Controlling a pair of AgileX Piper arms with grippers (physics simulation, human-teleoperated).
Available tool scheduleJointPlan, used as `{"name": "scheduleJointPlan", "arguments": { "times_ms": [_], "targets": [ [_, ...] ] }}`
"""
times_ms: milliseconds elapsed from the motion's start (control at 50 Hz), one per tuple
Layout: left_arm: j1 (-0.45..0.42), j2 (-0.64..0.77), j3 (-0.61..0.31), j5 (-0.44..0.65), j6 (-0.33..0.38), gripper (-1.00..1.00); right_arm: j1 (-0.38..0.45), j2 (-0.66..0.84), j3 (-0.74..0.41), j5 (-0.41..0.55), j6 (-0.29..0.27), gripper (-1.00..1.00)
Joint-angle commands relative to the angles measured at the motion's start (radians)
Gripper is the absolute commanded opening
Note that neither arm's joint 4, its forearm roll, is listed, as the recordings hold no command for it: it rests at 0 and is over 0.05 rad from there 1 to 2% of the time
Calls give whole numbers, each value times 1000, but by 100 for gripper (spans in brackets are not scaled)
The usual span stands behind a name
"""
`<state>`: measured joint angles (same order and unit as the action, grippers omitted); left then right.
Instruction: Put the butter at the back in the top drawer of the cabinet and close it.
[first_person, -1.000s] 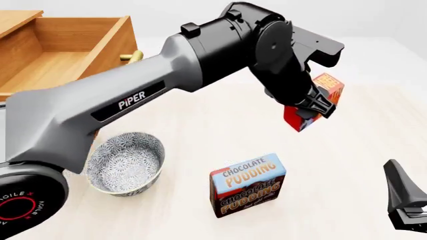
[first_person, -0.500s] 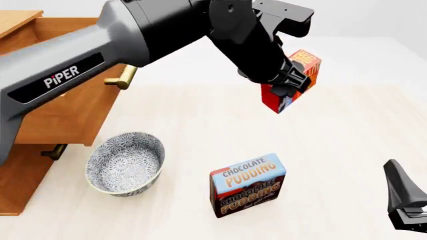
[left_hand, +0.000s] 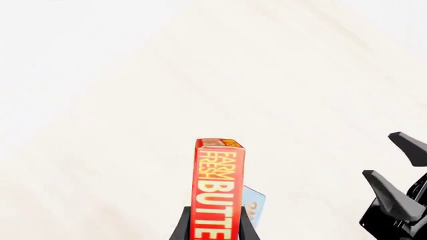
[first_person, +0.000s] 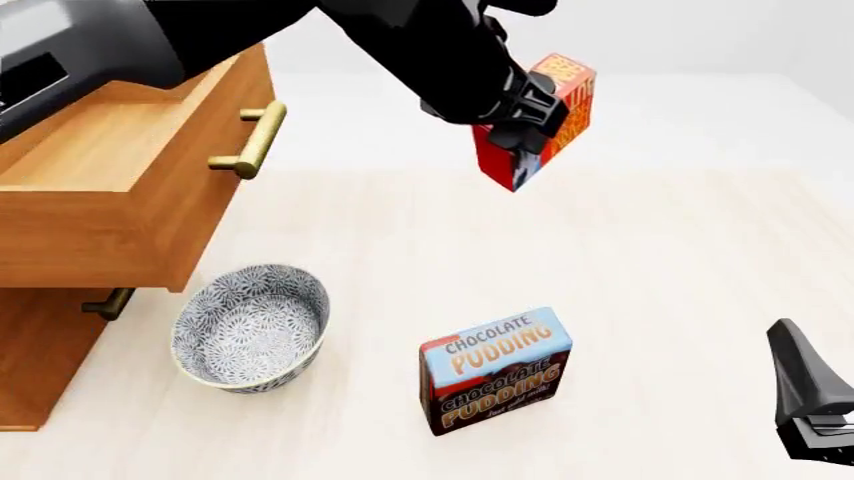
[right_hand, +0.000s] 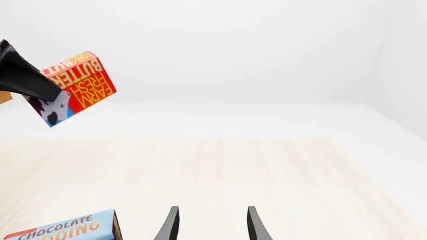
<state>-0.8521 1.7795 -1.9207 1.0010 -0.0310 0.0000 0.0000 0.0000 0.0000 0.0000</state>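
In left wrist view only: butter (left_hand: 218, 190) lettering head-on.

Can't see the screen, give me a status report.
Left gripper shut on butter, airborne. Right gripper open, idle. Top drawer open. Nothing between them.

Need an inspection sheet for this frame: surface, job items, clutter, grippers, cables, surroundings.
Surface: pale wood-grain table, no spills seen.
Job's things: butter in the air, clamped in the left gripper, tilted, to the right of the drawer. Top drawer of the cabinet pulled out, brass handle facing the table; the inside shows nothing where visible, partly hidden by the arm.
Clutter: patterned bowl in front of the drawer; pudding box upright, right of the bowl, apart from it.
Grippers: left shut on the butter; right gripper open, holding nothing, low at the table's right side.
Cables: nothing seen.
Surroundings: plain white backdrop.
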Motion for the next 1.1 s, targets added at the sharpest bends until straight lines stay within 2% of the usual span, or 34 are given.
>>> {"name": "scheduleJointPlan", "arguments": {
  "times_ms": [20,600,660,720,820,1100],
  "targets": [
    [41,-74,17,11,27,-100,0,0,0,0,0,100],
    [171,-219,86,57,64,-100,0,0,0,0,0,100],
    [212,-270,115,45,101,-100,0,0,0,0,0,100],
    [199,-262,103,59,84,-100,0,0,0,0,0,100],
    [239,-303,117,72,106,-100,0,0,0,0,0,100],
    [312,-366,127,106,104,-100,0,0,0,0,0,100]
  ]
}}
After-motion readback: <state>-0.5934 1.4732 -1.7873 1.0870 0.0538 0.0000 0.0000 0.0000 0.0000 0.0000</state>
